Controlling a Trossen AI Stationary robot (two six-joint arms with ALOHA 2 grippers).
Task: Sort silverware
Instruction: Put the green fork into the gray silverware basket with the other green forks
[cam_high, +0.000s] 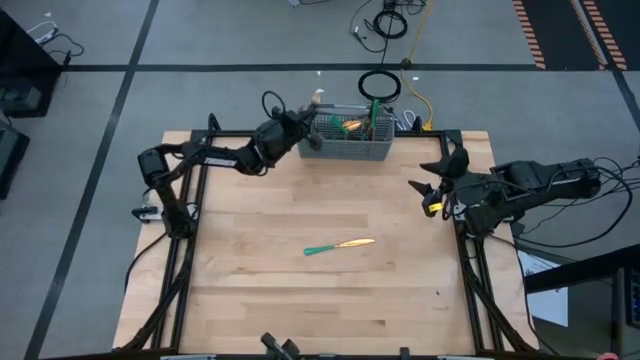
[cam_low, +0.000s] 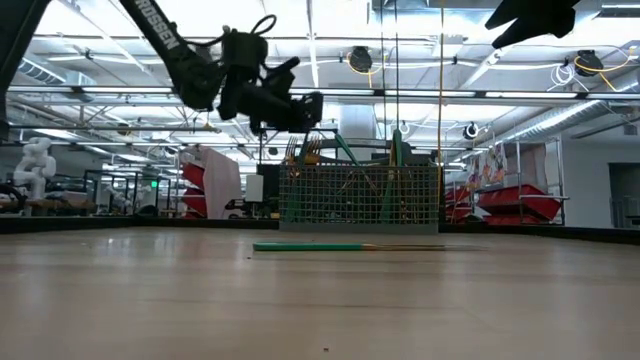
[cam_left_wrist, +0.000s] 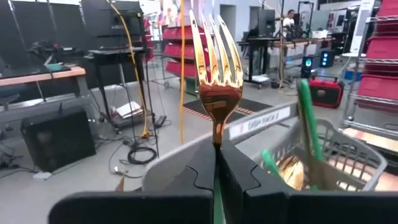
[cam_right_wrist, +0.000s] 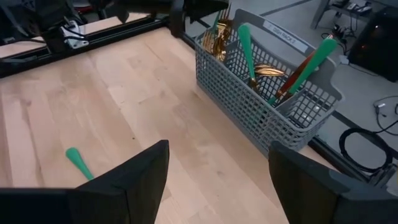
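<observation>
The left claw (cam_high: 303, 118) is clenching a fork (cam_left_wrist: 215, 62), gold tines pointing up, at the top centre of the high view, over the left end of the caddy (cam_high: 348, 150). Teal-handled pieces are standing inside the caddy. One more piece (cam_high: 340, 246), perhaps a knife, is lying mid-surface (cam_high: 300, 300). The right claw (cam_high: 432, 182) is hanging released at the right edge.
</observation>
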